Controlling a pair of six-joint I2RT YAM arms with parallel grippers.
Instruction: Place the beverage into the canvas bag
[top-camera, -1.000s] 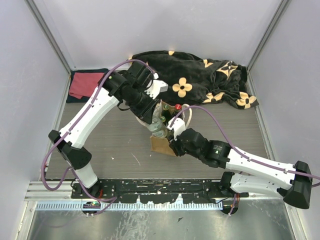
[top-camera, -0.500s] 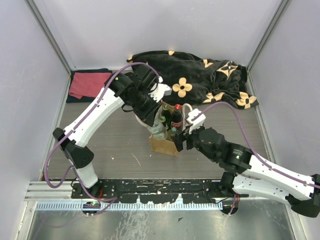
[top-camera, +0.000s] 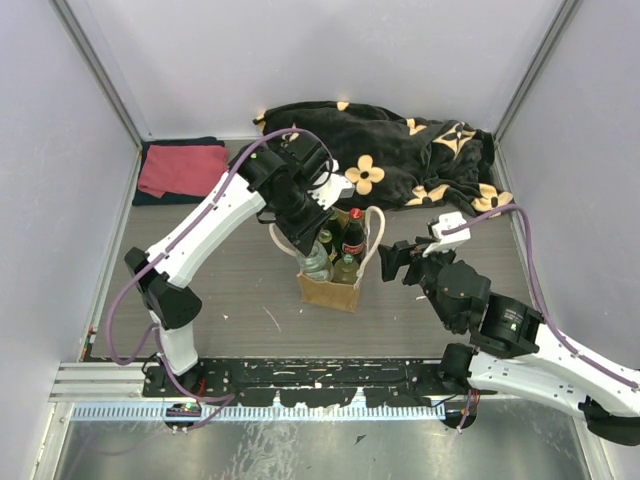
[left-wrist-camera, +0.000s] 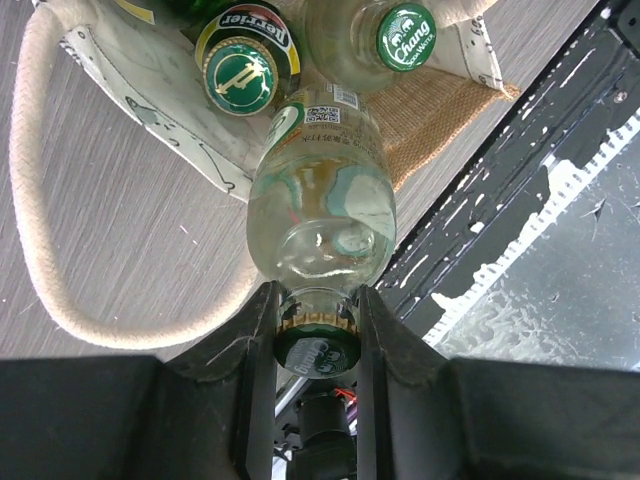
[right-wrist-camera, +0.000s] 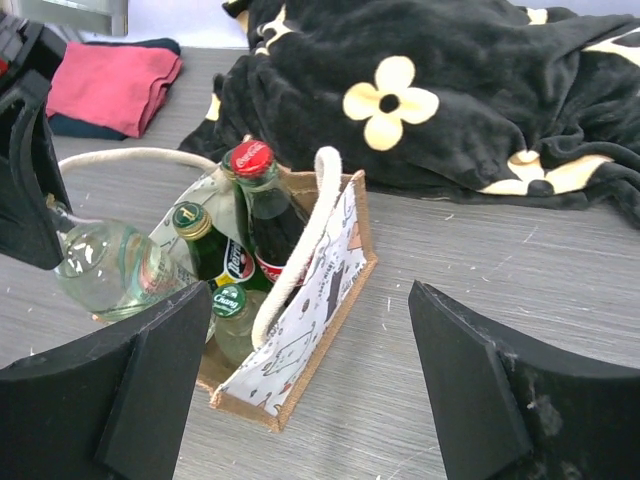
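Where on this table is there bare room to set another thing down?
Bare table lies left of the canvas bag, up to the red cloth, and in front of the bag. To its right the open right gripper hangs. Crowded: the bag's mouth, full of bottles, with the left gripper holding a clear bottle there.

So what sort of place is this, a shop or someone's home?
Most likely a robot test booth, not a home: plain white walls box in a small table, two arms are bolted to a metal rail, and the canvas bag of bottles looks like a prop.
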